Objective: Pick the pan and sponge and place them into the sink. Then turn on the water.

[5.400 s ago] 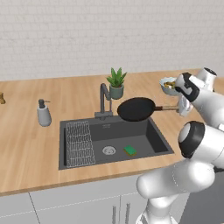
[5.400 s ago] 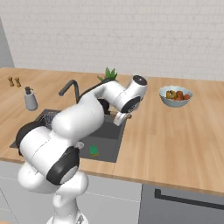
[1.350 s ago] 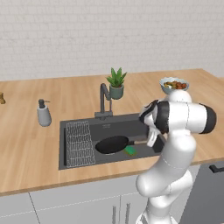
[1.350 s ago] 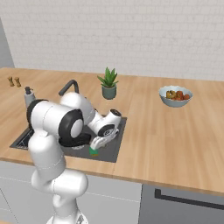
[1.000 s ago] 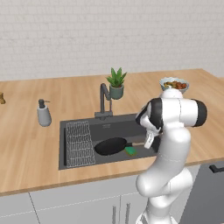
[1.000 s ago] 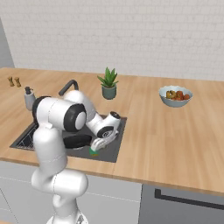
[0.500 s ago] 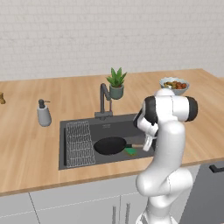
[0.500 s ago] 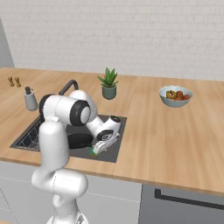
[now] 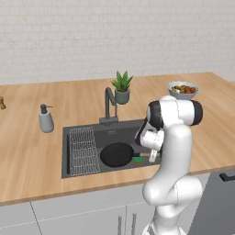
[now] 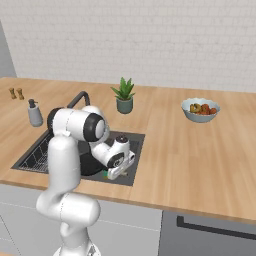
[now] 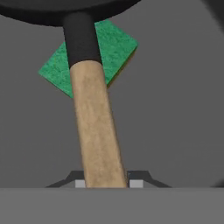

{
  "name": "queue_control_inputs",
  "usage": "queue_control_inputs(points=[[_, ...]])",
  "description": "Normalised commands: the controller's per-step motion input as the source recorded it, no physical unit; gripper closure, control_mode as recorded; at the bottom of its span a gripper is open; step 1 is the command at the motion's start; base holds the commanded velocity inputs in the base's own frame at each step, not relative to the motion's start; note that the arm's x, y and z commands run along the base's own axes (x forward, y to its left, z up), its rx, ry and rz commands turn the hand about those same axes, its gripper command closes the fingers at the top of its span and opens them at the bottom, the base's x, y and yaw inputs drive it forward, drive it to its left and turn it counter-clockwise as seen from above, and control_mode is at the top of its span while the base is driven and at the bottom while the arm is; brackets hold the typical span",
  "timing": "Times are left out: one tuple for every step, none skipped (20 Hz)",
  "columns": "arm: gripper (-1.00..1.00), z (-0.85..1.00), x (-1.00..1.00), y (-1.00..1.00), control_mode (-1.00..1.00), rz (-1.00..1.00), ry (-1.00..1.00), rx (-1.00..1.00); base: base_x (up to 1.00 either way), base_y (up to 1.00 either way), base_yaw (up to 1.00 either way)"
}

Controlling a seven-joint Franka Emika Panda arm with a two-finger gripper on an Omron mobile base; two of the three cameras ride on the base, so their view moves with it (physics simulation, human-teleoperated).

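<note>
The black pan (image 9: 117, 154) lies flat on the floor of the dark grey sink (image 9: 92, 130), just right of the wire rack. Its wooden handle (image 11: 94, 122) runs back to my gripper (image 11: 107, 183), whose two finger tips press against the handle's sides. The green sponge (image 11: 113, 48) lies on the sink floor under the handle's black neck, beside the pan's rim. From the left base the sponge (image 9: 137, 159) shows between the pan and my gripper (image 9: 150, 156), low at the basin's right side. My gripper (image 10: 114, 172) hangs over the sink's near right corner in the right base view. No water runs.
The dark faucet (image 9: 109, 103) stands behind the sink, with a potted plant (image 9: 121, 87) beside it. A grey soap dispenser (image 9: 45, 120) is on the counter to the left. A fruit bowl (image 9: 182, 89) sits at the back right. The rack (image 9: 83, 149) covers the basin's left part.
The pan came down from above the counter into the basin. Over the last second the pan has lain still while the arm's upper links shifted slightly.
</note>
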Motion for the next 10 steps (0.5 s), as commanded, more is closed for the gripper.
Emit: queue_control_inputs(points=[[1.0,-0.26,0.3,0.11,-1.0,0.0,0.1,-0.17,0.0,0.0,0.0],[1.0,-0.21,0.37,0.09,-1.0,0.0,0.12,-0.13,0.0,0.0,0.0],[1.0,-0.17,0.48,0.06,-1.0,0.0,0.19,-0.1,0.0,0.0,0.0],[1.0,-0.1,0.55,0.04,-1.0,0.0,0.25,-0.07,0.0,0.0,0.0],[1.0,-0.03,0.59,0.01,-1.0,0.0,0.25,-0.04,0.0,0.0,0.0],[1.0,0.0,0.64,0.01,-1.0,0.0,0.29,-0.03,0.0,0.0,0.0],[1.0,0.0,0.64,0.0,-1.0,0.0,0.29,-0.02,0.0,0.0,0.0],[1.0,0.0,0.64,0.0,-1.0,0.01,0.3,0.0,0.0,0.0,0.0],[1.0,0.0,0.65,0.0,-1.0,0.03,0.3,0.0,0.0,0.0,0.0],[1.0,0.0,0.68,0.0,-1.0,0.04,0.3,0.0,0.0,0.0,0.0]])
